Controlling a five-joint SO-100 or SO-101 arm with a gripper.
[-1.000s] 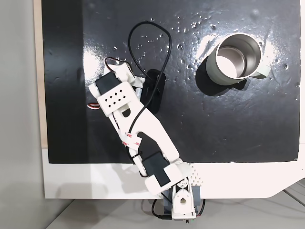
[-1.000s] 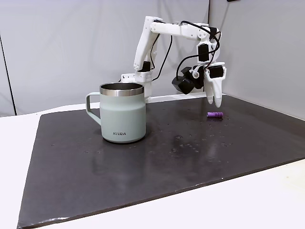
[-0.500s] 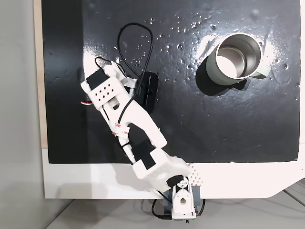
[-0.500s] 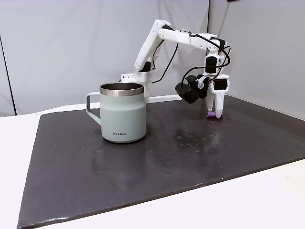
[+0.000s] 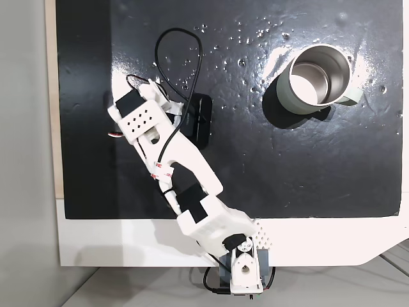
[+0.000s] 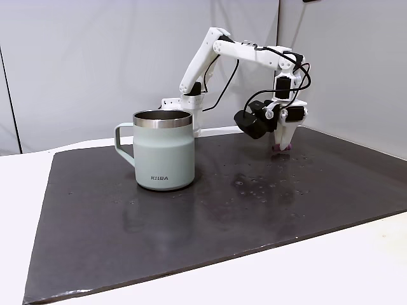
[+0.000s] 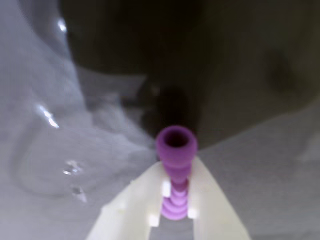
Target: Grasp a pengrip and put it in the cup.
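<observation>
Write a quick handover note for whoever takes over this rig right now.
Hand: shut on the pengrip, low over the black mat, seen at in a fixed view.
Cup: upright on the mat, well apart from the hand; nothing seen inside from above.
Done: pengrip grasped.
Left: lift, carry across to the cup, release over its opening.

A glossy black mat (image 6: 191,216) covered the white surface (image 6: 356,267), catching bright glare. Plain grey walls (image 6: 82,57) stood at the far side and right.

Pengrip (image 7: 175,170) between end effector (image 7: 174,212) fingers
</observation>
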